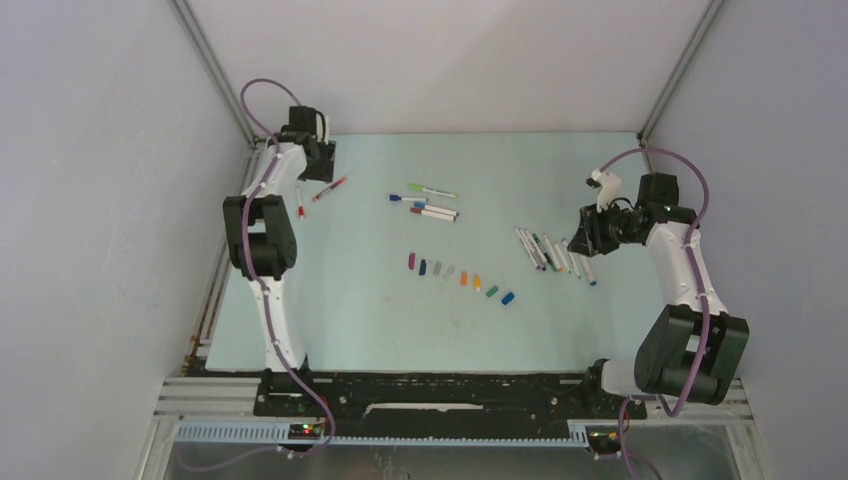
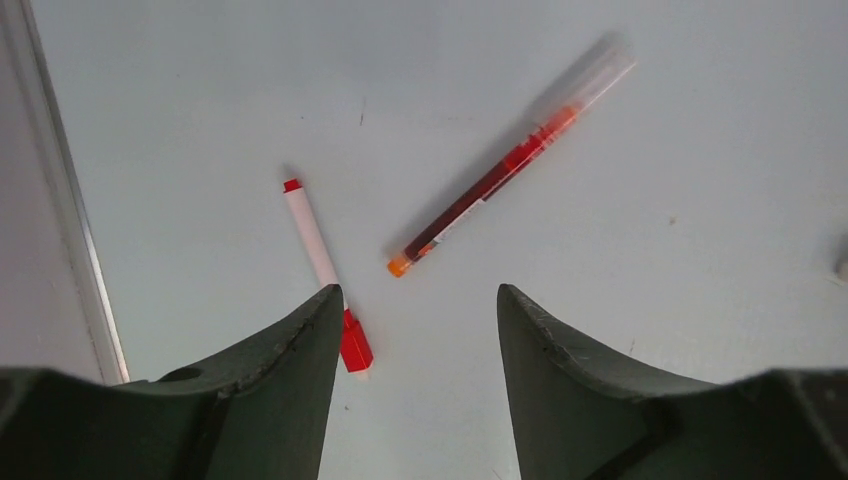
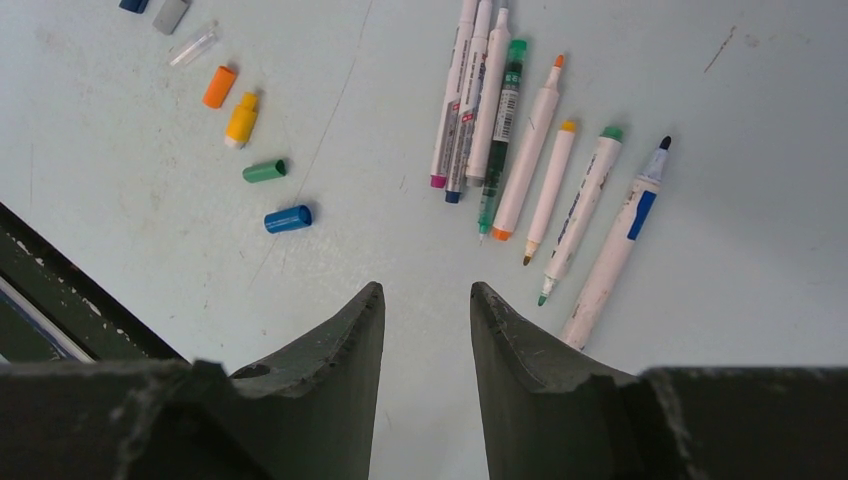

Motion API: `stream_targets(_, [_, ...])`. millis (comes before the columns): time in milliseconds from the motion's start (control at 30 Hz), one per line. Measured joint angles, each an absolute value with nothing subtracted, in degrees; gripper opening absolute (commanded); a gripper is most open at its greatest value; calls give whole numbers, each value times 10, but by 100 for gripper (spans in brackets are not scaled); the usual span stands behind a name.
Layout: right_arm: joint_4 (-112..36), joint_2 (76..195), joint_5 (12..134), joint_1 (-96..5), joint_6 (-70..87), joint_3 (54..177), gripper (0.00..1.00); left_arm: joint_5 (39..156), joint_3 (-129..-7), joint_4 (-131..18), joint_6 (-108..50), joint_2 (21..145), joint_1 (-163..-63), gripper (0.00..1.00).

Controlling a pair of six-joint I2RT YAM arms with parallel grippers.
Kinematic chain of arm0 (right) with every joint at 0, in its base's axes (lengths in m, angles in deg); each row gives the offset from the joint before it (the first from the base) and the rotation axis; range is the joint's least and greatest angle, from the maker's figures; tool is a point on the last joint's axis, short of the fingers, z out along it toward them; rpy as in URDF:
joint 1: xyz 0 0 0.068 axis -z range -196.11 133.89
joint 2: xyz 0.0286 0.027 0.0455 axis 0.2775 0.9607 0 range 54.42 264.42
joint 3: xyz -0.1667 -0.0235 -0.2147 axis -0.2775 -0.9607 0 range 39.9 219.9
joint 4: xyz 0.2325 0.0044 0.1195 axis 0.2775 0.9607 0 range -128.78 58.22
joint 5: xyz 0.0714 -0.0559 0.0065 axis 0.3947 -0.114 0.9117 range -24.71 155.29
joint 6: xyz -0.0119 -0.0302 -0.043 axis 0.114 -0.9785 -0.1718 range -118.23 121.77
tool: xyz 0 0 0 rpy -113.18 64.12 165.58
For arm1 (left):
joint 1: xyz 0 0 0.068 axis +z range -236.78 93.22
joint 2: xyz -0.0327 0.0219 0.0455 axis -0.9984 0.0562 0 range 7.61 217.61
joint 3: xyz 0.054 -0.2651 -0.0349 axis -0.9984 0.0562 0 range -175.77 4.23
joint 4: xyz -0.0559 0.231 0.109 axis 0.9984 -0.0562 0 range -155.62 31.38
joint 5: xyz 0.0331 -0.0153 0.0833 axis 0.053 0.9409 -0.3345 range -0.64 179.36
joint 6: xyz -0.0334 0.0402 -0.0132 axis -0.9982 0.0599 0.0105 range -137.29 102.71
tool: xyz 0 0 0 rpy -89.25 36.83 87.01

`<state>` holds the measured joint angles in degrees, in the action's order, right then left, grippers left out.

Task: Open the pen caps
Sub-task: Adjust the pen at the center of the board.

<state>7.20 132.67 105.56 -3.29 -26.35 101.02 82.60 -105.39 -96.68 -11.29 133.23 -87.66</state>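
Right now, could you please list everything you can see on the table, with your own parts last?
loose caps: eight, purple, blue, grey, clear, orange, yellow, green, blue; row, table centre.
uncapped pens: eight, white barrels; side by side, right.
capped pens: three or four, green, blue, red; far centre.
red pens: two; far left.
table: one, pale blue.
left end effector: open, above red pens.
right end effector: open, near uncapped pens.

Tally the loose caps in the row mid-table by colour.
purple cap: 1
blue caps: 2
grey cap: 1
clear cap: 1
orange cap: 1
yellow cap: 1
green cap: 1
Total: 8
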Motion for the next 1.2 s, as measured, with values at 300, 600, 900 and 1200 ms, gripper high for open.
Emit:
stream_targets(300, [72, 1327, 1055, -39, -264, 1010, 40, 853, -1110, -1013, -112, 1395, -865, 53])
stream_targets(600, [72, 1327, 1055, -40, -264, 1010, 40, 861, -1133, -1037, -112, 1425, -854, 49])
stream_targets(900, [72, 1327, 1055, -40, -264, 1010, 40, 872, -1147, -1044, -112, 1441, -849, 47])
stream_targets(1200, [72, 1327, 1055, -40, -264, 1010, 40, 889, -1151, -1052, -113, 1456, -846, 37])
